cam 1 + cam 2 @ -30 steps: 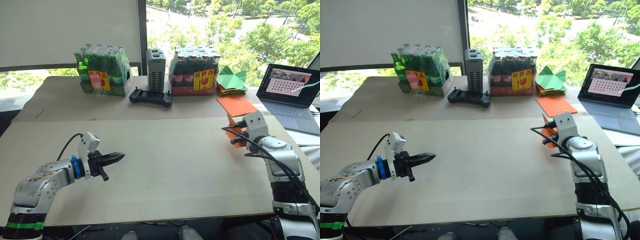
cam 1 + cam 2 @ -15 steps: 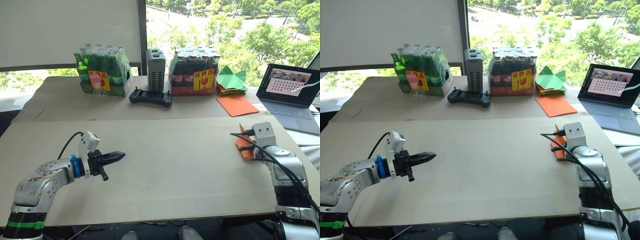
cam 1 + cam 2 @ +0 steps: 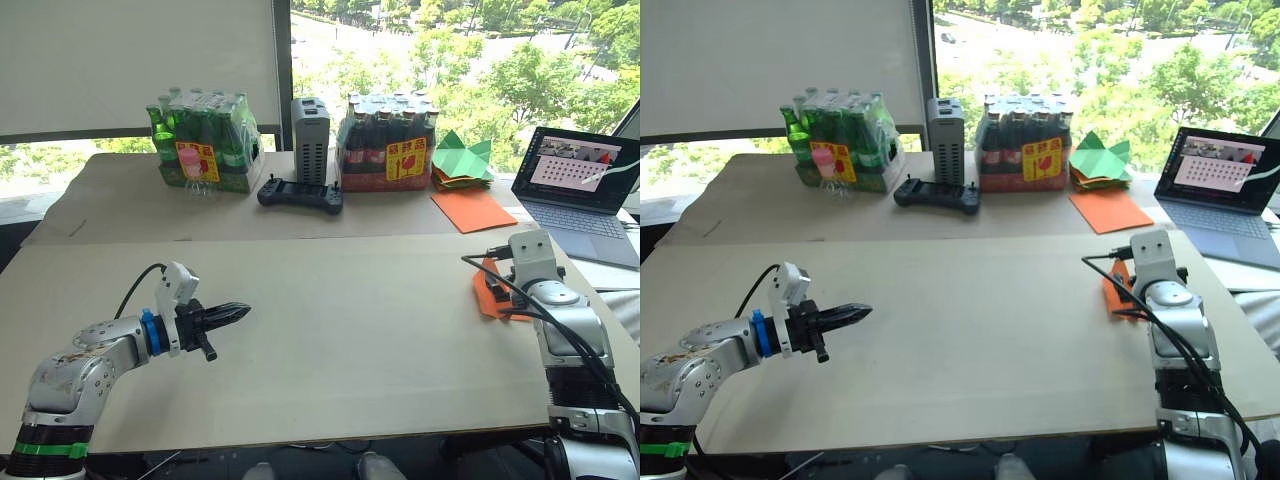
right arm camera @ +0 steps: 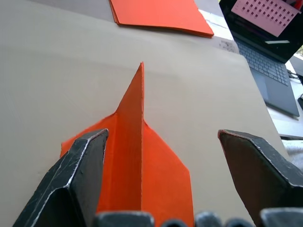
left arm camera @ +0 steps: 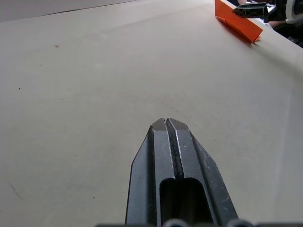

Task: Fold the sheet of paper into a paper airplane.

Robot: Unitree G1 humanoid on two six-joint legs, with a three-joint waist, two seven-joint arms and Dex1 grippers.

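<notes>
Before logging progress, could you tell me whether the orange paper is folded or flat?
Folded: the paper airplane shows a raised centre crease and pointed nose.

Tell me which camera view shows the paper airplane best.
The right wrist view: the paper airplane lies close up between the open right claw fingers, its crease plain. The eye views show an orange sliver beside that arm; the left wrist view shows it far off.
</notes>
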